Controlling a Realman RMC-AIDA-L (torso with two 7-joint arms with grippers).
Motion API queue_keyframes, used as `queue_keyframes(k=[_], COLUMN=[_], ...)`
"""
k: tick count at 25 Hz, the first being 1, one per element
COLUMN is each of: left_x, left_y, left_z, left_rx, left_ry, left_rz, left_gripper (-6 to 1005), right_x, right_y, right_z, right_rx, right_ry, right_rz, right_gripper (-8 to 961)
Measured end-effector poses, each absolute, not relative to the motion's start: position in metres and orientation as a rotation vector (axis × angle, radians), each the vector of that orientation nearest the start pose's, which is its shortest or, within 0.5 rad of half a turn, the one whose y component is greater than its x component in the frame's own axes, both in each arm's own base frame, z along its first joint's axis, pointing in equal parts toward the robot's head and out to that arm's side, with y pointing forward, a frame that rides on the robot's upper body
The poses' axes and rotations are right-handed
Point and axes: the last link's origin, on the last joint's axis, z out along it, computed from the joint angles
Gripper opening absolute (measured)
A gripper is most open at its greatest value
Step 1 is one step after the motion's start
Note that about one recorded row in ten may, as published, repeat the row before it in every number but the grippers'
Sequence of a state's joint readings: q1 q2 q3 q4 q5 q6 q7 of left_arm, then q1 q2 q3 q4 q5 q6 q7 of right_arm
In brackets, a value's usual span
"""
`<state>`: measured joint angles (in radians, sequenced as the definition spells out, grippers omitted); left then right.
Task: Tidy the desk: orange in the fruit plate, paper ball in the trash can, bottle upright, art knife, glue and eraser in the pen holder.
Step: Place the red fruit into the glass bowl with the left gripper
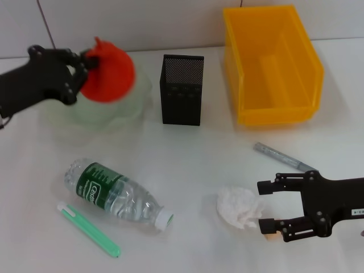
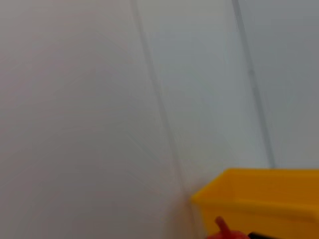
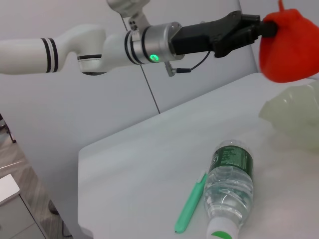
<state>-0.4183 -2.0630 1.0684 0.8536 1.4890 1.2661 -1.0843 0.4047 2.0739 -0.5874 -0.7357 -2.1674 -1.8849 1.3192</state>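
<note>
My left gripper is shut on the red-orange orange and holds it above the pale-green fruit plate. The right wrist view shows that grip, the orange and the plate. My right gripper is open above the table, its fingers at the right side of the white paper ball. A small tan bit that may be the eraser shows by its nearer finger. The bottle lies on its side. The black pen holder and the yellow trash can stand at the back.
A green stick-shaped tool lies in front of the bottle. A grey pen-shaped tool lies between the trash can and my right gripper. A white wall runs behind the table. The left wrist view shows the wall and the trash can's rim.
</note>
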Motion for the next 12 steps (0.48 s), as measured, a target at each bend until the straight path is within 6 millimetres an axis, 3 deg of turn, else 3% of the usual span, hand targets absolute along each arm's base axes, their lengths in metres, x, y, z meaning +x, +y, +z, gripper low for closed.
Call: queue_keyframes(k=[2, 7, 8, 12], left_x=[-0.239, -0.242, -0.255, -0.256], left_y=[0.384, 0.392, 0.408, 0.411], left_z=[0.028, 0.023, 0.011, 0.005], left_rx=[-2.326, -2.309, -2.232, -2.230], left_ry=[-0.157, -0.183, -0.276, -0.313], left_rz=[-0.651, -0.610, -0.487, -0.460], left_gripper=[45, 46, 46, 44], right_x=[0.289, 0.289, 0.288, 0.289], right_y=[0.260, 0.261, 0.261, 0.260], right_z=[0.017, 0.017, 0.017, 0.017], right_rx=[-2.920, -2.921, -2.922, -2.921], right_ry=[0.628, 0.624, 0.624, 0.629], right_rz=[0.732, 0.732, 0.732, 0.733], right_gripper=[826, 825, 825, 826])
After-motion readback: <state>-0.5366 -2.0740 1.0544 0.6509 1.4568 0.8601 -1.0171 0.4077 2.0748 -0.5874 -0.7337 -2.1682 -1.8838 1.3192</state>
